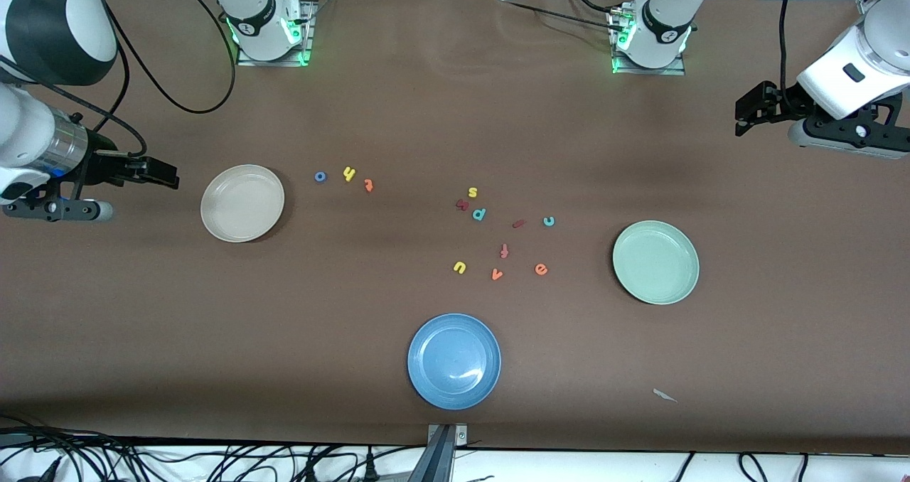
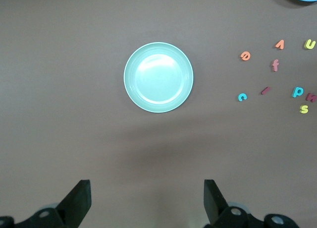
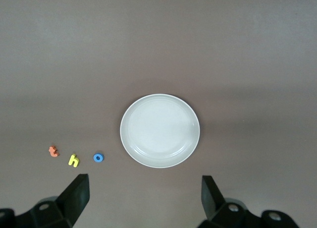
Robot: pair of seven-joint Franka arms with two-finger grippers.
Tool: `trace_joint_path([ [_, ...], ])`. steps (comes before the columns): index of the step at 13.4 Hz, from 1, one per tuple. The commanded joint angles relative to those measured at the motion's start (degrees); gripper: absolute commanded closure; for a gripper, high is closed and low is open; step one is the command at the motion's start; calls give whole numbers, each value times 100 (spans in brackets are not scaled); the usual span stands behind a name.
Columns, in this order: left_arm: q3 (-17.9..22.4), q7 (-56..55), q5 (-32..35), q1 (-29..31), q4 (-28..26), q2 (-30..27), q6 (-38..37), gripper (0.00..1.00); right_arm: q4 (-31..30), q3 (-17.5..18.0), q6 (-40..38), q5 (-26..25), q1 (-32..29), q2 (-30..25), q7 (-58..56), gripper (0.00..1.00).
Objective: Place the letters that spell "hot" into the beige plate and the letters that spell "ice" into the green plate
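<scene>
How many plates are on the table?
3: the beige plate toward the right arm's end, the green plate toward the left arm's end, the blue plate nearest the front camera.

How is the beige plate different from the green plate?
The beige plate is cream; the green plate is pale mint. The beige plate sits toward the right arm's end of the table, the green plate toward the left arm's end and nearer the front camera. Both are round, shallow and hold no letters.

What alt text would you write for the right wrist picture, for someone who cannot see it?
A round beige plate sits empty on a brown table, seen from above. Beside it lie three tiny foam letters in a row: a blue o closest to the plate, then a yellow h and an orange t. The right hand hangs open above, holding nothing.
</scene>
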Motion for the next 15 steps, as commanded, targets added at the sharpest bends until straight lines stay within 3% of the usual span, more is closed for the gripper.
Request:
trace_joint_path([
  [1,-14,72,-143,40,103,-16,-114,0,28,-2,-31,46,0,-51,-9,0],
  [15,-14,81,-143,48,103,-8,-132,0,37,-2,-57,28,-9,-51,-9,0],
])
